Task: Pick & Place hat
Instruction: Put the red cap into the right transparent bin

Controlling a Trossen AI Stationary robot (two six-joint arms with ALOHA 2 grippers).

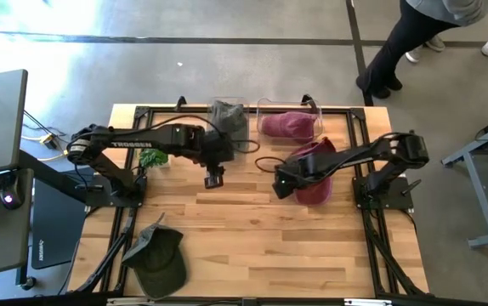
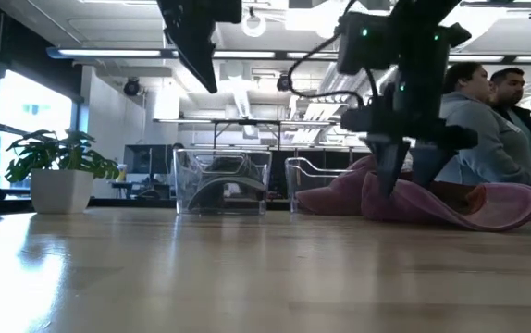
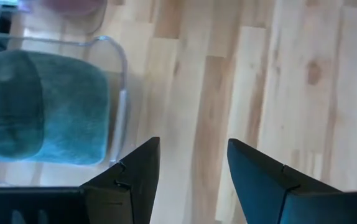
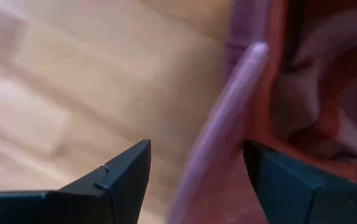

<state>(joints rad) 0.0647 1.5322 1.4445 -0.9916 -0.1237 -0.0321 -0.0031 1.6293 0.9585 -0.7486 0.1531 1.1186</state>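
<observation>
The right tool (image 1: 283, 185) stands with its fingers part open, closing, straddling the rim of the maroon hat (image 1: 315, 180), which lies on the surface (image 1: 252, 229) directly under and beside it. The left tool (image 3: 193, 180) hangs above bare wood, fingers parted and empty, just beside a clear bin (image 1: 228, 119) holding a grey-green hat (image 3: 38, 106). Open wood lies between the two tools.

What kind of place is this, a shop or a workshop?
Probably a robotics lab or workshop: two robot arms are mounted at a wooden table holding caps and clear bins, with a concrete floor, exposed ceiling lights, workbenches behind, and people watching nearby.
</observation>
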